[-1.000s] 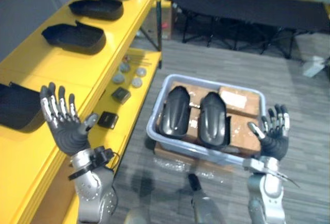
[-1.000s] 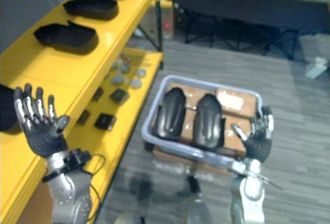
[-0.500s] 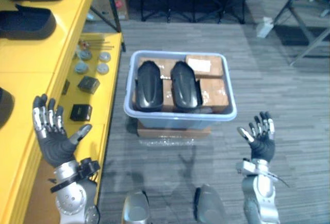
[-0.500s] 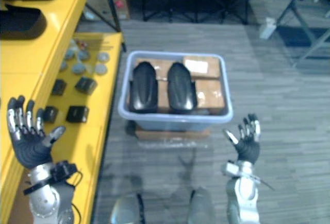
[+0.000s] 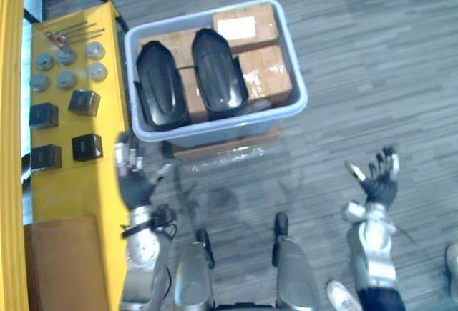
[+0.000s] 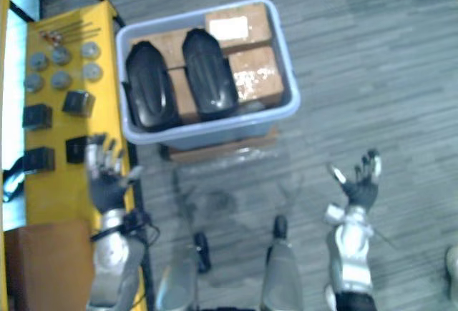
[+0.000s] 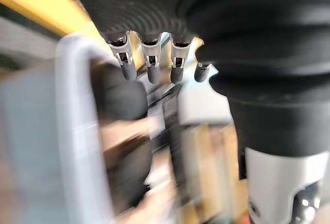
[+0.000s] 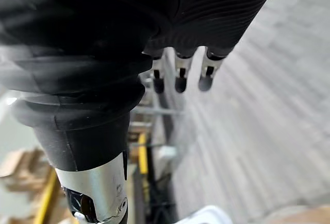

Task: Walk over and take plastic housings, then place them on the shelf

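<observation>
Housings: two black, glossy, dome-backed plastic housings [image 5: 161, 93] lie side by side, hollow side down, in the left half of the tub, neither yet picked up.
Tub: a pale blue-grey plastic tub [image 5: 297, 104] with a rolled rim stands on a cardboard box on the floor. Brown cardboard boxes [image 5: 265, 71] packed beneath prop the housings up near the rim, probably for an easy reach.
Hands: the left hand [image 5: 132, 182] and right hand [image 5: 377, 182] hover nearer than the tub, fingers spread and released, grasping nothing. They look lowered, not poised for a two-handed lift.
Shelf: a smooth yellow shelf [image 5: 71, 175] on the left carries small black blocks [image 5: 87, 146] and grey discs [image 5: 66, 79].
Floor: grey and streaked.
</observation>
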Robot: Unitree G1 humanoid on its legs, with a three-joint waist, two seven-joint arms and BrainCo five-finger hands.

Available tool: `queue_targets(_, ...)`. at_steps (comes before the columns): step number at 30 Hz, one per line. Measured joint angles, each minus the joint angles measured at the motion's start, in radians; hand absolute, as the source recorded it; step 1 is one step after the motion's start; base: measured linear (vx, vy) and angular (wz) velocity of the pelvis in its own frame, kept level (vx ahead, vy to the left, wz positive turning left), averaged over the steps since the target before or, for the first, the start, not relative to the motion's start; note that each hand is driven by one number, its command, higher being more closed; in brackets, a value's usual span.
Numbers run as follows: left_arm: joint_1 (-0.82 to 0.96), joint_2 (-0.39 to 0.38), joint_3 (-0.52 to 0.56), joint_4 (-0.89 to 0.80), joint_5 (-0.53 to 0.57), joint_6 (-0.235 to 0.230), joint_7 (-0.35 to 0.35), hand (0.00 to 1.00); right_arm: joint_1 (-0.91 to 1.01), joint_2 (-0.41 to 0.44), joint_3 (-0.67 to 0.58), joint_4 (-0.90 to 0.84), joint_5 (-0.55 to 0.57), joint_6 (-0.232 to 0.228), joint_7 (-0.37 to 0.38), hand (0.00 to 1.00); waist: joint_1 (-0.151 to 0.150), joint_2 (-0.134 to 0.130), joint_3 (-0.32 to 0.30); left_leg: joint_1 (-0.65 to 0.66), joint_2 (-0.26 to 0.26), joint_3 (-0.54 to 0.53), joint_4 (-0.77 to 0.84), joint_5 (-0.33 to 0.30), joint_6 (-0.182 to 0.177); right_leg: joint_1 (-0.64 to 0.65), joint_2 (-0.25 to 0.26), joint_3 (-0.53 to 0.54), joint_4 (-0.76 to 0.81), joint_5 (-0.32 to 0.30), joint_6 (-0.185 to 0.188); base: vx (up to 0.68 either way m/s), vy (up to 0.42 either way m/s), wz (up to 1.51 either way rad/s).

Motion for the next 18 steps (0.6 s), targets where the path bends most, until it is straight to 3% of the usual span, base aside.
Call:
queue_targets(2, -0.043, -0.008, -0.054, 0.150, 0.019, 0.113, 0.002, 0.00, -0.196, -0.097, 0.057, 0.118, 0.004, 0.018, -0.009, 0.00, 0.003, 0.018, 0.013, -0.026, -0.011, -0.029, 0.001, 0.013, 0.001, -0.004, -0.006, -0.023, -0.017, 0.022, 0.002, -0.04, 0.007, 0.21)
queue_targets(3, -0.048, -0.018, -0.068, 0.211, 0.024, 0.146, 0.007, 0.00, -0.261, -0.128, 0.072, 0.152, 0.012, 0.019, -0.009, 0.00, 0.014, 0.028, 0.019, -0.030, -0.016, -0.043, 0.001, 0.015, 0.001, -0.004, -0.009, -0.031, -0.017, 0.025, 0.002, -0.06, 0.010, 0.20)
queue_targets(8, -0.042, -0.032, -0.079, 0.427, 0.021, 0.190, 0.013, 0.00, -0.435, -0.186, 0.128, 0.230, 0.012, 0.046, -0.018, 0.00, 0.047, 0.044, 0.024, -0.057, -0.034, -0.092, 0.007, 0.026, 0.002, -0.003, -0.025, -0.074, -0.017, 0.035, 0.002, -0.04, 0.027, 0.22)
queue_targets(10, -0.025, -0.032, -0.089, 0.499, 0.002, 0.177, 0.009, 0.00, -0.532, -0.246, 0.172, 0.328, 0.012, 0.079, -0.033, 0.00, 0.081, 0.055, 0.030, -0.062, -0.045, -0.106, 0.010, 0.031, 0.003, 0.002, -0.035, -0.087, -0.017, 0.039, 0.002, -0.06, 0.039, 0.20)
queue_targets(11, -0.006, -0.031, -0.105, 0.522, 0.003, 0.145, 0.003, 0.00, -0.592, -0.282, 0.192, 0.381, 0.011, 0.096, -0.037, 0.00, 0.101, 0.066, 0.035, -0.067, -0.052, -0.110, 0.010, 0.034, 0.005, 0.003, -0.042, -0.092, -0.020, 0.044, 0.004, -0.06, 0.053, 0.31)
queue_targets(12, 0.002, -0.027, -0.125, 0.529, 0.001, 0.094, -0.016, 0.00, -0.659, -0.339, 0.218, 0.435, 0.008, 0.100, -0.041, 0.00, 0.116, 0.095, 0.040, -0.091, -0.063, -0.133, 0.019, 0.038, 0.005, 0.003, -0.052, -0.119, -0.027, 0.052, 0.004, -0.07, 0.058, 0.31)
queue_targets(13, 0.004, -0.027, -0.125, 0.534, 0.000, 0.086, -0.023, 0.00, -0.672, -0.346, 0.225, 0.445, 0.007, 0.101, -0.041, 0.00, 0.119, 0.099, 0.039, -0.097, -0.064, -0.136, 0.023, 0.038, 0.005, 0.002, -0.053, -0.124, -0.030, 0.055, 0.005, -0.07, 0.066, 0.33)
queue_targets(14, 0.004, -0.025, -0.125, 0.547, -0.003, 0.046, -0.042, 0.00, -0.722, -0.369, 0.260, 0.485, 0.005, 0.106, -0.049, 0.00, 0.131, 0.116, 0.042, -0.115, -0.066, -0.144, 0.033, 0.038, 0.005, 0.000, -0.053, -0.134, -0.044, 0.065, 0.003, -0.06, 0.051, 0.11)
queue_targets(15, 0.003, -0.024, -0.124, 0.555, -0.003, 0.027, -0.047, 0.00, -0.737, -0.376, 0.273, 0.501, 0.005, 0.109, -0.051, 0.00, 0.139, 0.119, 0.040, -0.122, -0.067, -0.146, 0.036, 0.038, 0.005, -0.002, -0.053, -0.137, -0.051, 0.071, 0.005, -0.06, 0.058, 0.13)
queue_targets(17, 0.001, -0.015, -0.122, 0.596, -0.025, -0.060, -0.069, 0.00, -0.772, -0.385, 0.313, 0.567, 0.007, 0.135, -0.051, 0.00, 0.162, 0.126, 0.036, -0.135, -0.070, -0.160, 0.038, 0.041, 0.002, 0.001, -0.053, -0.150, -0.067, 0.079, 0.004, -0.03, 0.053, 0.11)
queue_targets(18, 0.000, -0.013, -0.122, 0.602, -0.037, -0.072, -0.073, 0.00, -0.774, -0.389, 0.319, 0.573, 0.009, 0.138, -0.051, 0.00, 0.166, 0.127, 0.035, -0.137, -0.070, -0.161, 0.038, 0.042, 0.002, 0.000, -0.053, -0.152, -0.067, 0.079, 0.004, -0.01, 0.029, 0.21)
